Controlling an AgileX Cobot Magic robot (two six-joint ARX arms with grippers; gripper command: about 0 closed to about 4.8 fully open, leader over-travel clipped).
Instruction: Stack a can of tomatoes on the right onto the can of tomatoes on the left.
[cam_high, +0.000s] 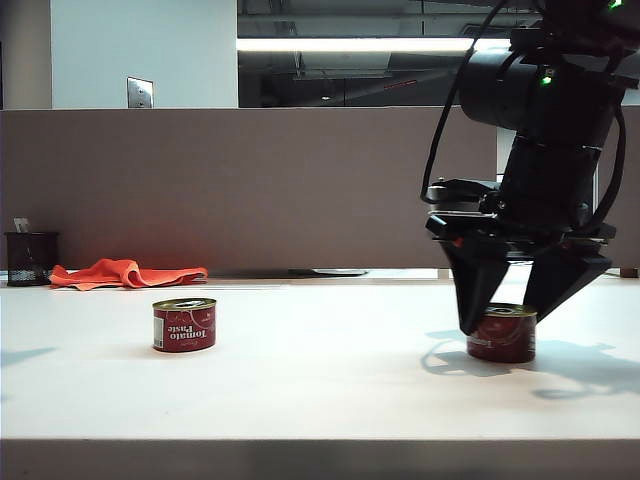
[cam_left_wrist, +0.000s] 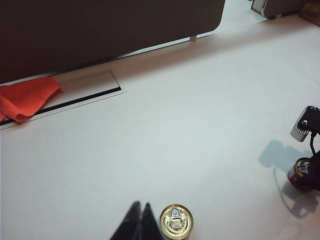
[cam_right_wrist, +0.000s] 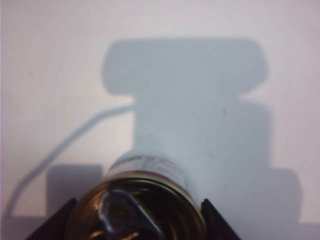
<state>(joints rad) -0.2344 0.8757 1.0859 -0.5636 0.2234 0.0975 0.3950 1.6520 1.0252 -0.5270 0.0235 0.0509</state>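
Right hand (cam_high: 505, 322) low over the white bench (cam_high: 320, 380), pointing down, its two dark fingers (cam_high: 475, 290) straddling the right tomato can (cam_high: 503, 335). Can stands upright on the bench between the fingers, gold lid up. In the right wrist view the can (cam_right_wrist: 137, 205) sits between the fingertips (cam_right_wrist: 212, 222), one tip on each side of its rim, hand midpoint (cam_right_wrist: 135, 220) over the lid. Jaws stand spread around the can; cannot tell whether the pads touch its wall, so no firm grip can be claimed. Can still on the bench, not lifted.

Left tomato can (cam_high: 184, 324) stands upright well apart from the right hand, on the far side of the bench from it, red label reading "Tomato Paste" upside down, pull-tab lid up. Nothing rests on it.

Left hand (cam_left_wrist: 138, 222) shows only in its own wrist view: two dark fingertips pressed together, closed on nothing, hovering over bare bench. The left can (cam_left_wrist: 176, 221) sits just beside those tips, apart from them, seen from above. From this same view the right can (cam_left_wrist: 303, 172) appears far off from the left hand, partly covered by the right arm's dark body.

Beyond the left hand, near the back wall: an orange cloth (cam_high: 125, 273) lying crumpled at the rear edge of the bench, and a black mesh cup (cam_high: 31, 258) past the cloth
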